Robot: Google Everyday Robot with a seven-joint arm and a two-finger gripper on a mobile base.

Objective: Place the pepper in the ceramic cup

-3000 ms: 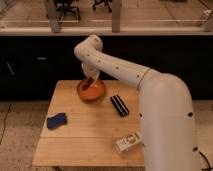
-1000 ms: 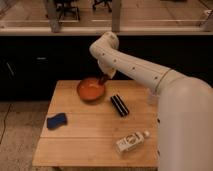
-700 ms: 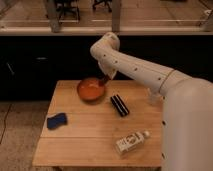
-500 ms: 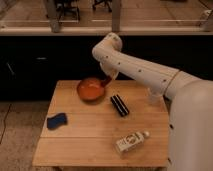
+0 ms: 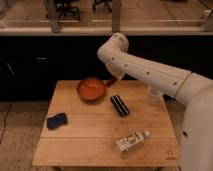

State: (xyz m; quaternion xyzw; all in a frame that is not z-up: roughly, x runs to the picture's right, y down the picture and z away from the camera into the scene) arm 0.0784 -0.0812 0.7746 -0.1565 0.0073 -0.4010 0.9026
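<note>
My gripper [image 5: 112, 81] hangs from the white arm just past the right rim of the orange bowl [image 5: 91, 89], well above the table. It is shut on the pepper [image 5: 113, 82], a small reddish-brown piece that shows at its tip. The ceramic cup [image 5: 152, 96], small and white, stands on the table to the right of the gripper, with its top hidden behind my forearm.
A black rectangular object [image 5: 119, 105] lies between the bowl and the cup. A blue sponge [image 5: 56, 120] lies at the table's left. A white labelled bottle [image 5: 131, 141] lies on its side near the front edge. The wooden table [image 5: 85, 145] stands before a dark counter.
The gripper rose out of the orange bowl with the pepper and has moved slightly right, from over the bowl to beside its right rim. Nothing else moved.
</note>
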